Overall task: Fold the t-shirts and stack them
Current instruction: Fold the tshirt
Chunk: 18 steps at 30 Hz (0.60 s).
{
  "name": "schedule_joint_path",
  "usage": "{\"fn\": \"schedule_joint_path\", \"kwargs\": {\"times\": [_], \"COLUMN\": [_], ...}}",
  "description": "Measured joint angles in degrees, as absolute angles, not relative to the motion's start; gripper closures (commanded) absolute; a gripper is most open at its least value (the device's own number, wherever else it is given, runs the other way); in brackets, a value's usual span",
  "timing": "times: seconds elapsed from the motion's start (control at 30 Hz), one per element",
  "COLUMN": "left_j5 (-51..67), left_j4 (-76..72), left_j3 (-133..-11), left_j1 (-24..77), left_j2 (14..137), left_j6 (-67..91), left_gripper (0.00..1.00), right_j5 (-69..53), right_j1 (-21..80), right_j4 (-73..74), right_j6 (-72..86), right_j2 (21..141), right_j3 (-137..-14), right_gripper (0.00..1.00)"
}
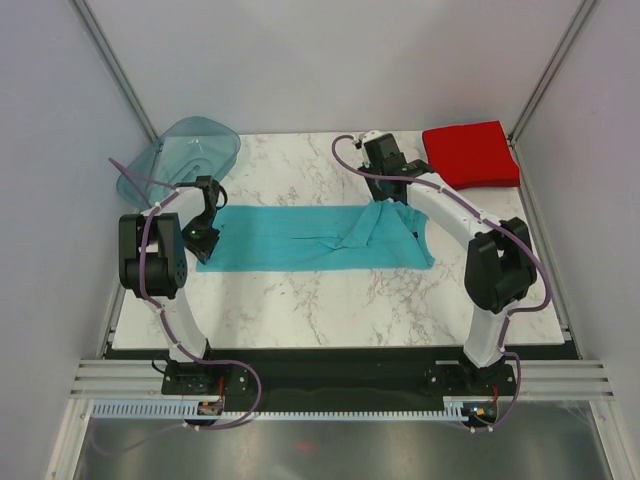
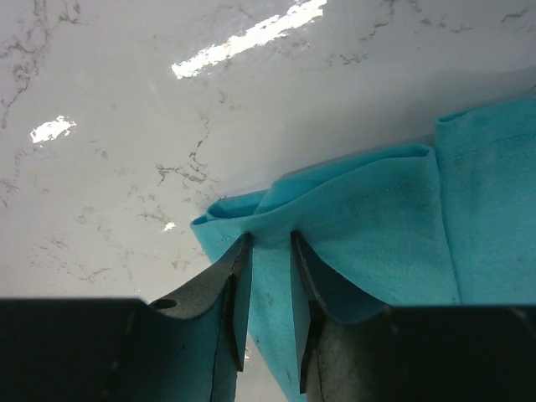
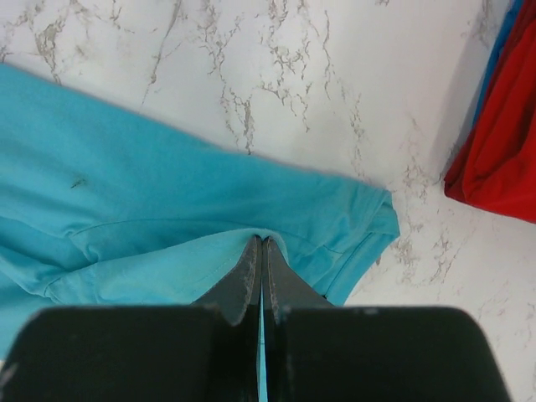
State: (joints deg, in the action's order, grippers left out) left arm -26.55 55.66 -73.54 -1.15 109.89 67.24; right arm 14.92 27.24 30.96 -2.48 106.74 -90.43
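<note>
- Turquoise t-shirt [image 1: 300,240] lies as a long flat band across the middle of the top view, on the white marble counter [image 1: 330,310].
- Left end effector [image 1: 205,236] stands at the left end of this band. In the left wrist view its two dark fingers [image 2: 237,285] are narrowly apart with a fold of the hem between them, but it does not hold the turquoise cloth.
- Beside these fingers the cloth edge is bunched into a small raised fold, and bare marble fills the upper part of that view.
- Right end effector [image 1: 386,197] is at the upper right part of the band, where the cloth rises to a small peak off the counter.
- In the right wrist view its fingers [image 3: 247,276] are pressed together with a thin line of turquoise between them; it pinches the shirt there.
- The right end of the shirt is wrinkled and partly folded over itself, near the right arm.
- Red t-shirt [image 1: 470,153] lies as a folded square in the upper right corner of the counter, apart from the turquoise one, and no end effector touches it.
- Translucent teal tray [image 1: 185,150] sits at the upper left corner of the counter.
</note>
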Motion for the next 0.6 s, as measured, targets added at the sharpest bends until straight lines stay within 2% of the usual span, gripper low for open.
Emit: {"fn": "schedule_joint_path", "kwargs": {"times": [0.6], "left_j5": [-26.89], "left_j4": [56.21], "left_j3": [-74.02], "left_j1": [-0.93], "left_j2": [110.32], "left_j6": [67.31], "left_gripper": [0.68], "right_j5": [15.25], "right_j1": [29.61], "right_j4": [30.46], "right_j6": [-9.06], "right_j2": [114.06], "right_j3": [-94.78], "right_gripper": [1.00]}}
